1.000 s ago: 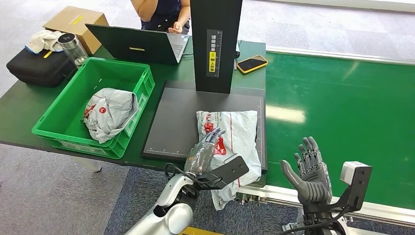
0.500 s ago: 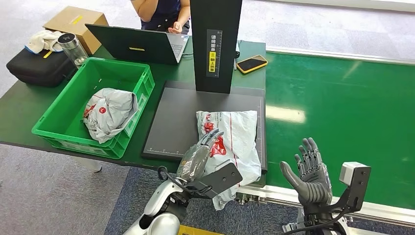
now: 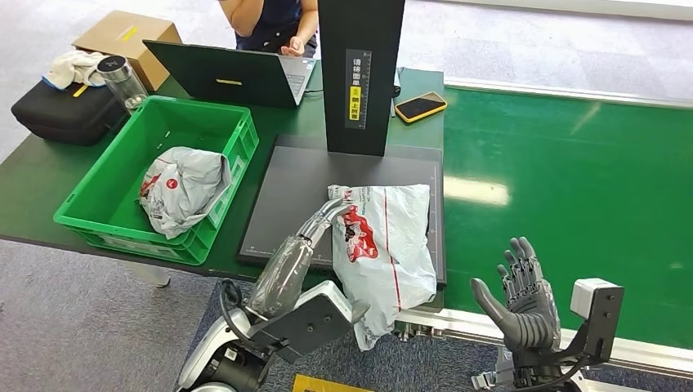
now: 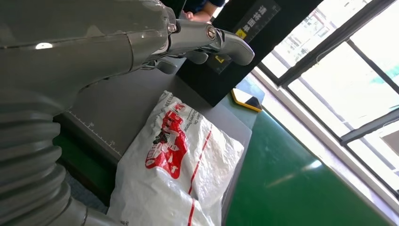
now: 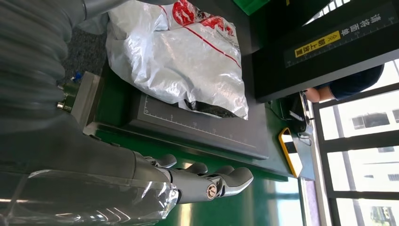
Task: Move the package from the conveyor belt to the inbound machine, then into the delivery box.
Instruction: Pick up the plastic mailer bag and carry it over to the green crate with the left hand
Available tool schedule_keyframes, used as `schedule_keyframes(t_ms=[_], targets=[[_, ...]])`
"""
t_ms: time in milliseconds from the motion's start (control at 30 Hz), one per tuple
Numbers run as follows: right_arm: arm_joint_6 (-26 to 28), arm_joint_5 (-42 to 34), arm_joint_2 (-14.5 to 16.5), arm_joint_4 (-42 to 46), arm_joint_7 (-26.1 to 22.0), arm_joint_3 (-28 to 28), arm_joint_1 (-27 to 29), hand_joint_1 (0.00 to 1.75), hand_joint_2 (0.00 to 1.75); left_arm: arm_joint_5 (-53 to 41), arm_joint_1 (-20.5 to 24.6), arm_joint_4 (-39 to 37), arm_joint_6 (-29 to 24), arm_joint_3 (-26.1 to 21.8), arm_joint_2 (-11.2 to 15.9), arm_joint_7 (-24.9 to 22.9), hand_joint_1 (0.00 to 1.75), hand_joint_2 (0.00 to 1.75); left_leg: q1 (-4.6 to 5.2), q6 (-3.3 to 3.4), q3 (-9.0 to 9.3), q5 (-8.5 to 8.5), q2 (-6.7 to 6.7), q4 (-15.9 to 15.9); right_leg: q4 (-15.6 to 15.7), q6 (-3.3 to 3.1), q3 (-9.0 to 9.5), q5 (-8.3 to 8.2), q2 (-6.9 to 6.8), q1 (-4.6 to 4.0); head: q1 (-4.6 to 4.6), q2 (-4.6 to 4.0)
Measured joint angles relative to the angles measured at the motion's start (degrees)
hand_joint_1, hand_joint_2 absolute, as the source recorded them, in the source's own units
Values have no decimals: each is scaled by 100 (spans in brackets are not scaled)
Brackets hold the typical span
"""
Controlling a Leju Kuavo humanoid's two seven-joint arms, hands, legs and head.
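The white plastic package (image 3: 386,237) with red print lies on the dark platform (image 3: 286,200) of the inbound machine, its near end hanging over the front edge. My left hand (image 3: 296,251) is stretched out flat along the package's left side, fingertips at its far left corner, and holds nothing. The left wrist view has those fingers (image 4: 211,40) straight above the platform (image 4: 113,113), beside the package (image 4: 179,160). My right hand (image 3: 523,298) stands open, fingers spread, over the near edge of the green conveyor belt (image 3: 572,180). The right wrist view takes in the package (image 5: 183,52) from the side.
A green crate (image 3: 98,208) at the left holds another grey package (image 3: 181,188). The machine's black column (image 3: 359,73) rises behind the platform. A laptop (image 3: 225,75), a phone (image 3: 420,106), a black bag (image 3: 61,110) and a person (image 3: 270,20) are at the back.
My left hand has slid off the package to its left side and stretched forward along its edge. The right hand has sunk slightly. The package has kept its place.
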State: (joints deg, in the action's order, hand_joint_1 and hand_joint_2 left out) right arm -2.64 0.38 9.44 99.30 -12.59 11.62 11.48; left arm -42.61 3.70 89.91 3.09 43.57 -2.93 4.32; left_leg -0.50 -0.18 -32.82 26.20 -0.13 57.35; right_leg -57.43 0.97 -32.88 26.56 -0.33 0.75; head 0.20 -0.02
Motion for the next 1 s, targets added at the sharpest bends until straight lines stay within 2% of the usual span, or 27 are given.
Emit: schedule_keyframes(t_ms=[133,367,1000], targets=[[-57,14,0,-1,13,4,-9,0,175,-230,-9,-104,-29,-1,-8,-126,0,175,0,0,2,0,0,0,0,0,1,0,0,0,-1,-1],[-62,106,1,-2,39,4,-41,0,175,-937,85,-924,-301,110,-171,-273,0,175,0,0,3,0,0,0,0,0,1,-1,0,0,-1,-1],[-53,149,2,-2,65,3,-52,0,175,-1072,245,-1635,-329,180,-350,-304,0,175,0,0,2,0,0,0,0,-1,1,0,0,0,-1,-1]])
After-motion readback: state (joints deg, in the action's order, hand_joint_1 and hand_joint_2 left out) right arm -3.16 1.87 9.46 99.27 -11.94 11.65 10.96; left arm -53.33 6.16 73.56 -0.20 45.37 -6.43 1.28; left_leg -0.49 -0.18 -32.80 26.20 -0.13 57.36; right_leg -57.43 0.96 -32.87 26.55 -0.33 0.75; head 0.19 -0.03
